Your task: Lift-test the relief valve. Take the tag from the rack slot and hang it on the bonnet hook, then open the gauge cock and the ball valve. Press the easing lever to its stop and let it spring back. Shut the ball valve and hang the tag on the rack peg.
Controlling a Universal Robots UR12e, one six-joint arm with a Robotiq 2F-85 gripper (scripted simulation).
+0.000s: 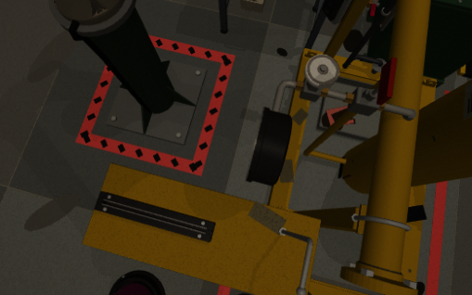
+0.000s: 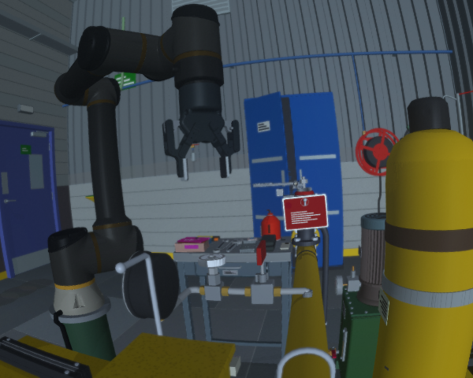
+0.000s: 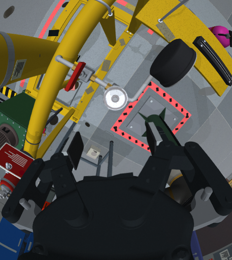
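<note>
The relief valve (image 2: 304, 191) is mostly hidden behind the red tag (image 2: 305, 212) that hangs on its bonnet above the yellow pipe (image 2: 308, 293); in the wrist camera the tag (image 3: 11, 159) shows at the lower left. My gripper (image 2: 203, 173) is open and empty, high in the air well above and left of the valve line. Below it sit the round knurled gauge cock (image 3: 115, 98) and the red ball valve handle (image 3: 74, 76) on the thin grey pipe. The handle (image 2: 261, 251) stands upright. A black gauge (image 2: 149, 285) faces away.
The yellow pipe (image 1: 392, 139) and the big yellow tank (image 2: 434, 244) rise to the right. A grey trolley (image 2: 233, 248) with tools stands behind the valve line. My base stands in a red-and-black marked square (image 1: 154, 104). A yellow plate with a black rail (image 1: 154, 215) lies in front.
</note>
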